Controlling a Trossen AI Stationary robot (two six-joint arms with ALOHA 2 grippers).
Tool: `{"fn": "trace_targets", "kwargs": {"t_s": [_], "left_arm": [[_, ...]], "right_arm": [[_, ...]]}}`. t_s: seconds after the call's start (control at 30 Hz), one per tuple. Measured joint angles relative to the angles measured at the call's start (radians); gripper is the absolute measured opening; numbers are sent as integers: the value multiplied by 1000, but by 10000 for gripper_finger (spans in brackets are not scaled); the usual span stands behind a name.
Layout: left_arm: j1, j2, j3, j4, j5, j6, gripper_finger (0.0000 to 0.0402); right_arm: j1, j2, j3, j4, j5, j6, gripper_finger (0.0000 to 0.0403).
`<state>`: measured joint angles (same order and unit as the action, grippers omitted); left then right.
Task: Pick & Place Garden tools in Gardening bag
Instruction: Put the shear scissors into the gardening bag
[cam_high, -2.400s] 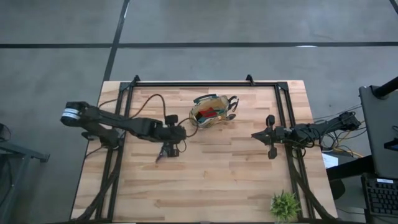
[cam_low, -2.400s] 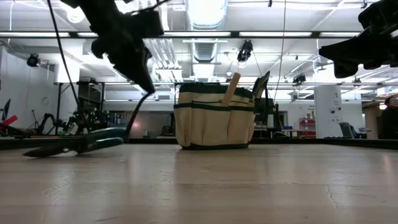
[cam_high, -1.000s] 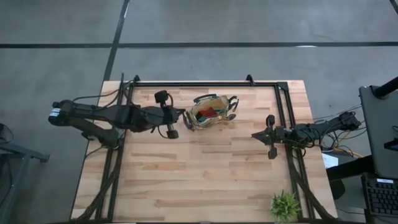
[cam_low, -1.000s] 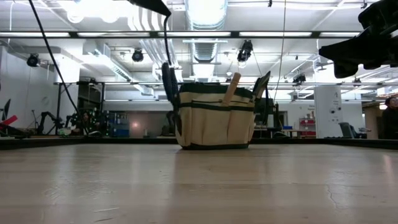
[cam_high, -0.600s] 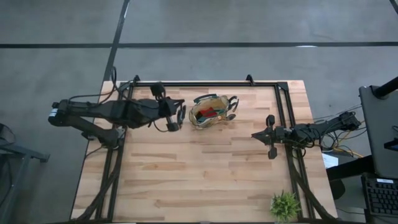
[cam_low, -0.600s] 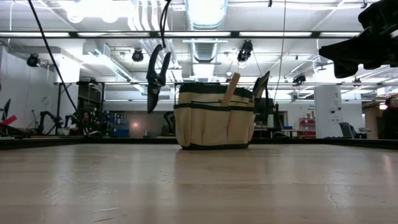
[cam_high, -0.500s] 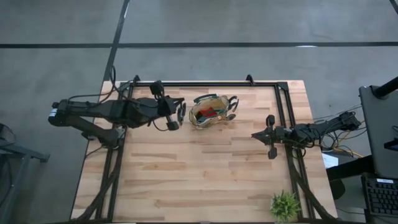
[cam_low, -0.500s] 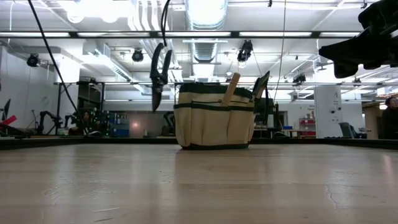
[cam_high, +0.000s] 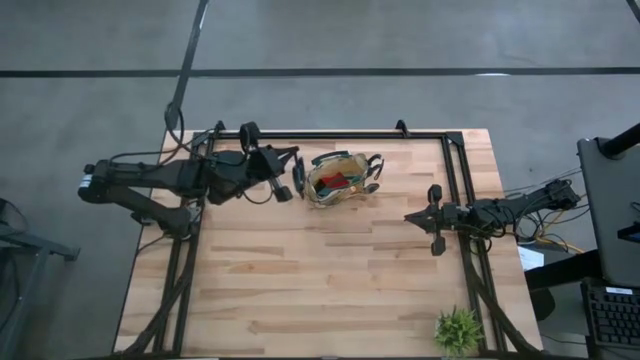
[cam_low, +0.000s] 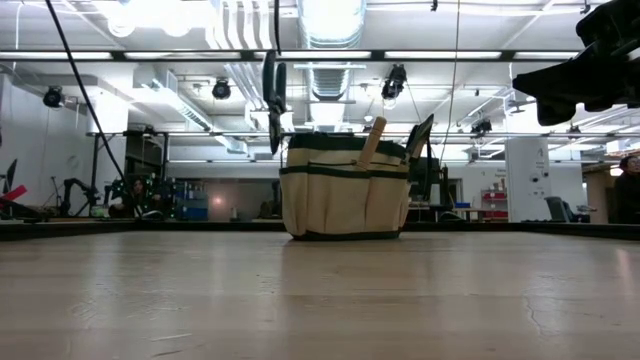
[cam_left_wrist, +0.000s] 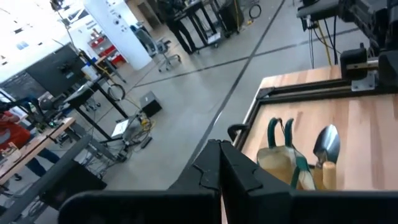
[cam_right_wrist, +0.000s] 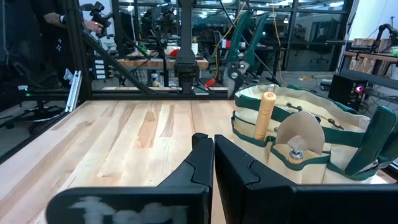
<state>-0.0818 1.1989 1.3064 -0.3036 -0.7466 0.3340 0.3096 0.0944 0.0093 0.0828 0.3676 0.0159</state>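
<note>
Holds the pruning shears (cam_low: 273, 100) clamped in the left gripper (cam_high: 292, 168), hanging just off the 9 o'clock rim of the gardening bag (cam_low: 345, 195), itself near 12 o'clock on the table (cam_high: 330, 290). Risks dropping them outside the wall if released this far short of the opening. Could also snag the green trim or knock the trowel handle (cam_low: 373, 140) and tip the light tote. Leaves the right gripper (cam_high: 436, 220) waiting at 3 o'clock, fingers pressed together.
</note>
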Motion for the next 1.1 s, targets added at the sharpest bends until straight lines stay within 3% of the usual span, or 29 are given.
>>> {"fn": "trace_targets", "kwargs": {"t_s": [0.6, 1.1], "left_arm": [[60, 165, 19, 150, -45, 55, 0], [87, 170, 63, 162, -47, -31, 0]], "right_arm": [[0, 0, 0, 0, 0, 2, 8], [0, 0, 0, 0, 0, 1, 8]]}}
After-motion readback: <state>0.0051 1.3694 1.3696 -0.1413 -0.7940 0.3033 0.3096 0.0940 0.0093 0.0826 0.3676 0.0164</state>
